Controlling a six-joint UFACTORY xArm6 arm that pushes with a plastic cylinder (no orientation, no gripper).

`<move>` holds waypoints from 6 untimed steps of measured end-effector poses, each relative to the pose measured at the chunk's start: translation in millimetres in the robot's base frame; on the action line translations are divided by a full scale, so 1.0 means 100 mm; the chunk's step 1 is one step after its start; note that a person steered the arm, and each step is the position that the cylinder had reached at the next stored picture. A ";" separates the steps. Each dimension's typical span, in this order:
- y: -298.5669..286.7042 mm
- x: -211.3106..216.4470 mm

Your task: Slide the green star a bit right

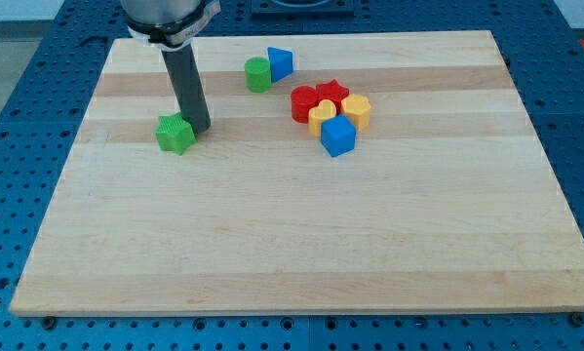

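Note:
The green star [175,134] lies on the wooden board [301,234] at the view's upper left. My tip [199,128] stands just to the star's right, touching or almost touching its right edge. The dark rod rises from there toward the view's top.
A green cylinder [257,74] and a blue triangle [281,63] sit side by side near the board's top middle. To the right of the middle a tight cluster holds a red cylinder [303,103], a red star [332,95], a yellow heart [321,119], a yellow hexagon [357,111] and a blue cube [338,136].

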State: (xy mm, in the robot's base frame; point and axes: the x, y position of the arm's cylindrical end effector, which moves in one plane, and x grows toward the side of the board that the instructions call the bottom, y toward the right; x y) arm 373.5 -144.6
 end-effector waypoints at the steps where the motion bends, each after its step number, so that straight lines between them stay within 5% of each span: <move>1: -0.16 -0.29; 3: -0.83 -0.02; 6: 0.09 0.39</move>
